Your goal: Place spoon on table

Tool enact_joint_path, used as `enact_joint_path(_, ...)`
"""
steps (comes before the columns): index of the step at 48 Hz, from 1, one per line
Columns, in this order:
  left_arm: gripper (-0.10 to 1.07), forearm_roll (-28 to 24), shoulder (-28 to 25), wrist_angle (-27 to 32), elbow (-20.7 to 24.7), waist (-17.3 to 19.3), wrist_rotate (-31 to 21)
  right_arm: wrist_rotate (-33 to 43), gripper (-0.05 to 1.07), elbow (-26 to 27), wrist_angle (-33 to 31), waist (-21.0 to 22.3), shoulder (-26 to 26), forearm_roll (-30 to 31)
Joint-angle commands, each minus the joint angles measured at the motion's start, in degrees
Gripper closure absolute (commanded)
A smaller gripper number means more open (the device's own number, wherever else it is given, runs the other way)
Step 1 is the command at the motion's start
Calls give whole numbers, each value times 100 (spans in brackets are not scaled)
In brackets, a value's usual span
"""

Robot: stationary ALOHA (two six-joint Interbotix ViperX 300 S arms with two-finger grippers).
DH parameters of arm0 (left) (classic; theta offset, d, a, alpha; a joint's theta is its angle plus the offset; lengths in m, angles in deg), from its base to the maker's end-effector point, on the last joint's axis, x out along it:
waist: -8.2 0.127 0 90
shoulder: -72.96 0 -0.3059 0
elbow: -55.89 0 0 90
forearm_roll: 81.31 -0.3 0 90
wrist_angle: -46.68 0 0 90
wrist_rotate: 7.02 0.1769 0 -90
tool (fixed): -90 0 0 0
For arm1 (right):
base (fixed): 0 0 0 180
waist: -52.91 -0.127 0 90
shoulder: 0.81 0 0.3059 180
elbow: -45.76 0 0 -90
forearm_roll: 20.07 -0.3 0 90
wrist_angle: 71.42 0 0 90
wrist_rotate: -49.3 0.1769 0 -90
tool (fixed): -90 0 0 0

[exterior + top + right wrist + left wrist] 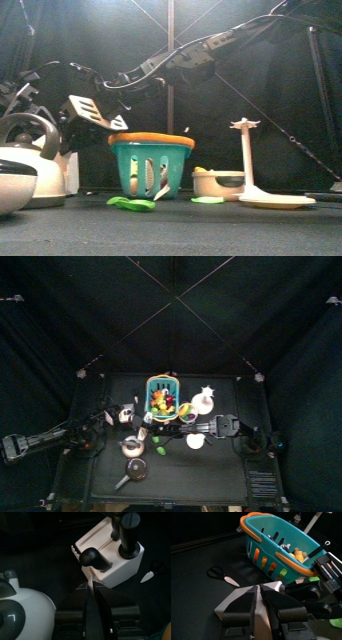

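Note:
A small pair of scissors with a pale blade and dark handles lies flat on the black table point(198, 592) beside the teal basket point(281, 549). The right wrist view shows the same scissors point(148, 576) off to one side, free of any jaw. My left gripper point(258, 588) hovers above the table near it, jaws pressed together and empty. My right gripper point(91, 588) has reached across and hangs beside the white kettle point(23, 614), jaws slightly apart with nothing held. A white block point(107, 552) with a black knob sits just past its tips.
The basket point(150, 165) with an orange rim holds several toys. The kettle point(30, 150) stands at the left. Green pieces point(131, 203) lie before the basket. A bowl point(221, 182) and a white peg stand point(246, 155) on a plate are at the right. A dark pan point(134, 470) sits near the front.

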Motion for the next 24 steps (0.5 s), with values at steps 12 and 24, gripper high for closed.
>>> enact_joint_path(12,39,0,-18,-18,62,9,9,9,48,79,18,-79,-536,44)
enact_joint_path(24,39,0,-18,-9,62,0,9,9,48,70,18,-193,-598,158)
